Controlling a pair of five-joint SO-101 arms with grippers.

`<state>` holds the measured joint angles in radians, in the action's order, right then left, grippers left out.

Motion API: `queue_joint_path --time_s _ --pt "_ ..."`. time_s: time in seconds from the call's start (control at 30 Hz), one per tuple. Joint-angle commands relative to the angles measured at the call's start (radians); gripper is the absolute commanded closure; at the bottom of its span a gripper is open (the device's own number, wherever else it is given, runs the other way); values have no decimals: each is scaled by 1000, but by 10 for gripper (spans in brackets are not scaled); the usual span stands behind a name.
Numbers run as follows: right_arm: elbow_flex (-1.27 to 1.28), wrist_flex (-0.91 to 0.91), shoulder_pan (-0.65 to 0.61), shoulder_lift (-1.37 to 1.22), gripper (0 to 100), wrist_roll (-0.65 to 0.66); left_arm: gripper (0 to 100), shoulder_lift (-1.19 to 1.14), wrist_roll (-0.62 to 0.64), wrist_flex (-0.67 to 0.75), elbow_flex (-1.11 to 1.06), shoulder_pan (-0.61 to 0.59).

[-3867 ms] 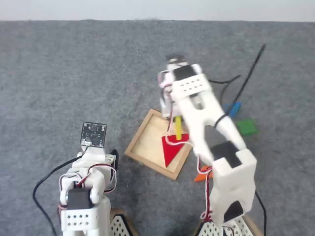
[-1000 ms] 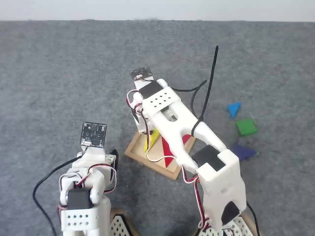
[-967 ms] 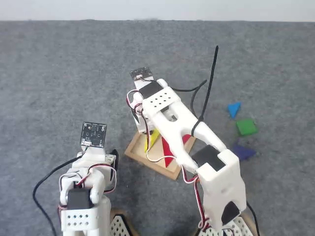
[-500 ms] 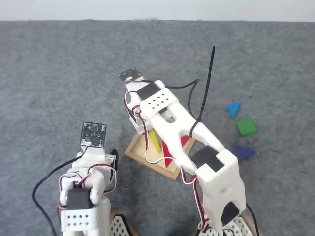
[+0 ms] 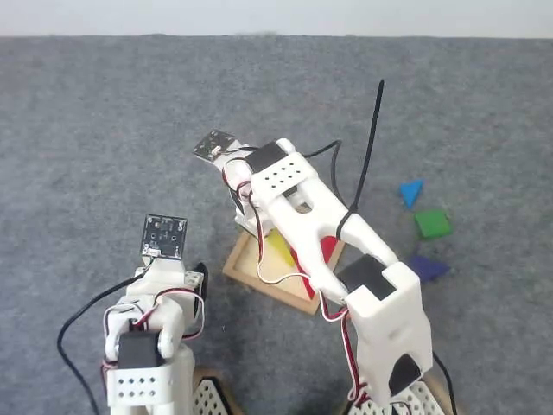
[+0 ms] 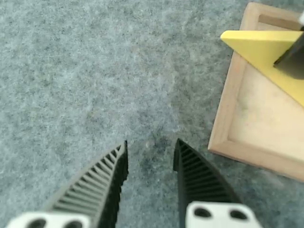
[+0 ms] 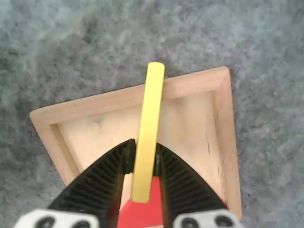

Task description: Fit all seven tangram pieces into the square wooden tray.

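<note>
Left hand near left, jaws apart, empty, above grey counter, tray just right, red piece lying inside, right hand clamped on yellow piece, on edge over tray, purple piece, green piece, blue piece farther right on counter.

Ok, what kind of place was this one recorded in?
Likely a tabletop robot-learning bench, not a home: a grey felt-like mat is the work surface, the small white left arm and right arm show bare wiring, and the props are a square wooden tray and tangram pieces like the green square.
</note>
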<state>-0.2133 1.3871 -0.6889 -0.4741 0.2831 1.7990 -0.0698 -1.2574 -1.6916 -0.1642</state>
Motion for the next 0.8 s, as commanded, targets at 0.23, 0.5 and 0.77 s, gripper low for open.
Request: queue_joint_path --time_s 0.23,0.5,0.77 --pt "-2 82 1 68 991 -311 847 28 -6 -9 8 2" --pt "-2 117 -22 77 991 -23 847 28 -6 -9 8 2" --pt "-3 179 -116 77 991 132 847 28 -6 -9 8 2"
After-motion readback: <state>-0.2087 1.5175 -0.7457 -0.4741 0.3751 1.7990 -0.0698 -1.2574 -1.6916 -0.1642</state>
